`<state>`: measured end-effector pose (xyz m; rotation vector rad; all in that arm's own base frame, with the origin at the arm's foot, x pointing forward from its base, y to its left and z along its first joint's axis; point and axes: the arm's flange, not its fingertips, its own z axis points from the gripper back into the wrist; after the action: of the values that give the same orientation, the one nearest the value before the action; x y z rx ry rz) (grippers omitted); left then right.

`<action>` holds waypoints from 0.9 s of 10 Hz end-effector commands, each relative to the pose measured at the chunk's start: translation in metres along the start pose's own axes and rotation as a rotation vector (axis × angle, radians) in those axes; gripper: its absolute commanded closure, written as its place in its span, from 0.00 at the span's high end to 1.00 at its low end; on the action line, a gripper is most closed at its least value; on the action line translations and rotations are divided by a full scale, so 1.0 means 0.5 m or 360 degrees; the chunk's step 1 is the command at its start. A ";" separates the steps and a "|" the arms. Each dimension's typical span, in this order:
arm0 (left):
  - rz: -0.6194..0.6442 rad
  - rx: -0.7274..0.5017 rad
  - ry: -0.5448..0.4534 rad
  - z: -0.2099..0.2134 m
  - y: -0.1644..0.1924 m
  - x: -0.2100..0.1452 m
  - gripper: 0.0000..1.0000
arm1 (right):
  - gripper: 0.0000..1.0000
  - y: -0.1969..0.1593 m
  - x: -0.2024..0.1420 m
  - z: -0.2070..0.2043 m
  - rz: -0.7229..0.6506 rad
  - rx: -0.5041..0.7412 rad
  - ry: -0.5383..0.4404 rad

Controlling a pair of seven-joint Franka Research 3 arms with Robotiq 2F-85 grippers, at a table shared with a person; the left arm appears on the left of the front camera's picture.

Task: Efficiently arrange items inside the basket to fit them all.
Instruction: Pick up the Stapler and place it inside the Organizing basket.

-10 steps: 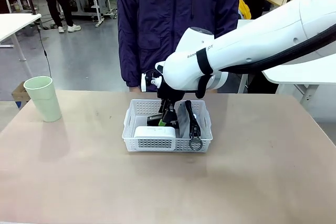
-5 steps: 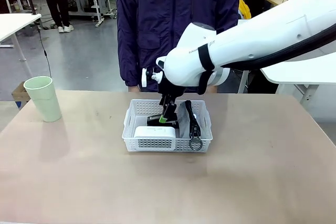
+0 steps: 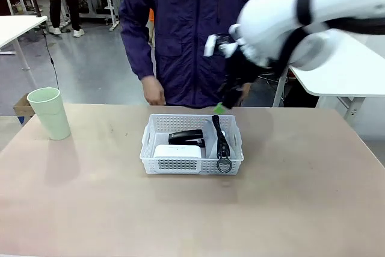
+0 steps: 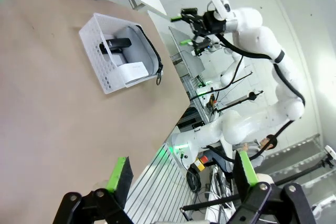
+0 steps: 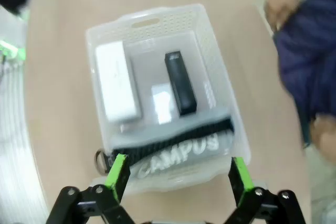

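Note:
The white basket (image 3: 174, 165) stands mid-table. In it lie a black stapler (image 3: 185, 137), a white rounded box (image 3: 177, 150) and, along its right side, a grey pouch (image 3: 210, 132) whose metal ring (image 3: 224, 165) hangs over the front rim. My right gripper (image 3: 224, 105) hovers open and empty above the basket's far right corner. Seen from that wrist, the basket (image 5: 152, 17) holds the box (image 5: 115, 82), stapler (image 5: 180, 83) and pouch (image 5: 178, 157) below the open right gripper (image 5: 178, 174). My left gripper (image 4: 184, 174) is open, far from the basket (image 4: 97, 64). The pale green cup (image 3: 50, 112) stands at the table's far left.
A person in a dark blue jacket stands at the far edge, one hand (image 3: 155, 93) hanging just behind the basket's left corner. Bare tabletop (image 3: 192, 215) stretches in front of the basket and to both sides. Another table (image 3: 355, 73) stands at the right.
My right gripper has opened, left the stapler lying in the basket, and risen up and to the right. The person has shifted left, bringing a hand into view.

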<state>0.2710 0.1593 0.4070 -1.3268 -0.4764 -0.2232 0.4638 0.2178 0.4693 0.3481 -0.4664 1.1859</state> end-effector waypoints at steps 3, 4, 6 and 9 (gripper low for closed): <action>-0.0002 -0.0026 -0.0022 -0.006 -0.006 -0.003 1.00 | 1.00 0.012 -0.315 0.187 -0.1041 0.0321 -0.0578; -0.0002 -0.0026 -0.0022 -0.006 -0.006 -0.003 1.00 | 1.00 0.018 -0.385 0.218 -0.1294 0.0349 -0.0756; -0.0002 -0.0026 -0.0022 -0.006 -0.006 -0.003 1.00 | 1.00 0.033 -0.508 0.240 -0.1535 0.0503 -0.1032; -0.0002 -0.0026 -0.0022 -0.006 -0.006 -0.003 1.00 | 1.00 0.031 -0.630 0.189 -0.1766 0.0566 -0.1126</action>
<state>0.2710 0.1597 0.4069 -1.3269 -0.4757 -0.2219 0.3468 -0.0947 0.4046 1.1608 -0.5121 0.0514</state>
